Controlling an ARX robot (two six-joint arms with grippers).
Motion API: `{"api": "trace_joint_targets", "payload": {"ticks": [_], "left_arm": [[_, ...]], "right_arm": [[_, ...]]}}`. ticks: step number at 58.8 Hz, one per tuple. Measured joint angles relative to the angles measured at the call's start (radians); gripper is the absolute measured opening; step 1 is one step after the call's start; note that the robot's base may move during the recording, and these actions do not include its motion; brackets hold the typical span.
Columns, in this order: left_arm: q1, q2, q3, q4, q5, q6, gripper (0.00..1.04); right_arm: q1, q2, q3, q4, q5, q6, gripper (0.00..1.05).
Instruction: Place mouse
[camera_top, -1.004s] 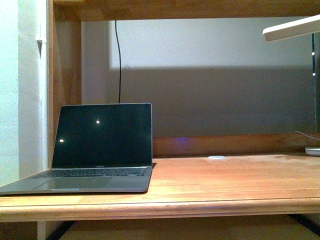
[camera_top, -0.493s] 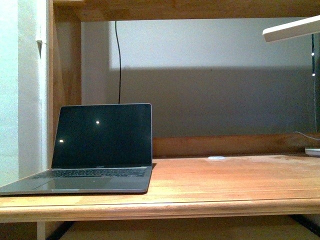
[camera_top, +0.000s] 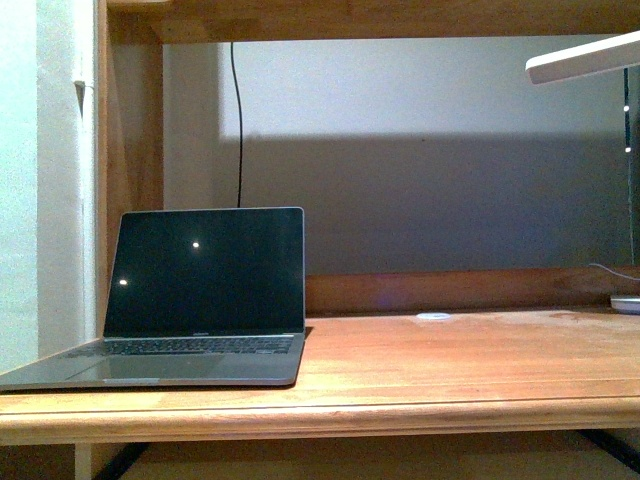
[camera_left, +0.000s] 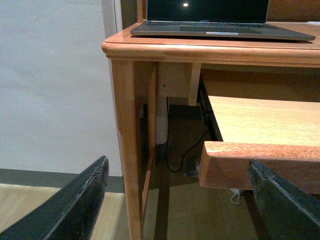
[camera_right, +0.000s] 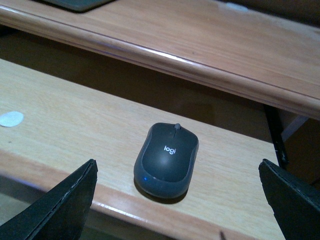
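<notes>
Mouse (camera_right: 166, 160) lies flat on the pull-out tray (camera_right: 65, 125) under the desk top, close to the tray's front lip, with a blue dot lit on its rear flank. Taking its wheel end as twelve o'clock, the rounded front edge of the desk (camera_right: 210, 75) runs across at twelve, higher up and beyond a dark gap. The tray's lip passes just behind at six. A small white disc (camera_right: 10, 119) rests on the tray well apart at about nine, with bare wood between. Towards three the tray is bare as well.

The right gripper (camera_right: 176, 162) is spread wide and holds nothing. Its two dark fingers (camera_right: 70, 200) stand to either side of the mouse, clear of it.

The left gripper (camera_left: 178, 161) is likewise wide and empty, low beside the desk's corner leg (camera_left: 127, 150). The tray's thick front edge (camera_left: 260, 157) juts out between its fingers, untouched.

In the front view neither arm shows. The open laptop (camera_top: 200, 290) with a dark screen fills the desk's surface at eight o'clock, its base close to the front edge. From its side, bare wood (camera_top: 450, 370) runs across to the lamp base (camera_top: 627, 302) at the border at three to four. Only another white disc (camera_top: 433, 316) sits by the back rail at four. The lamp head (camera_top: 585, 55) overhangs at two.
</notes>
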Motion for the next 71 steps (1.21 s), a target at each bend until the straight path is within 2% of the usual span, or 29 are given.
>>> {"api": "trace_joint_targets", "payload": {"ticks": [3,14,32,55,71], "left_arm": [[0.000,0.000,0.000,0.000,0.000,0.000,0.99],[0.000,0.000,0.000,0.000,0.000,0.000,0.97],[0.000,0.000,0.000,0.000,0.000,0.000,0.97],[0.000,0.000,0.000,0.000,0.000,0.000,0.97],[0.000,0.000,0.000,0.000,0.000,0.000,0.97]], "right_arm": [[-0.007,0.106,0.049,0.021,0.020,0.000,0.97],[-0.040,0.309,0.151,-0.021,0.051,0.008,0.97],[-0.080,0.453,0.255,-0.075,0.090,0.031,0.97],[-0.080,0.516,0.329,-0.147,0.062,0.085,0.97],[-0.081,0.552,0.368,-0.193,-0.002,0.114,0.97]]}}
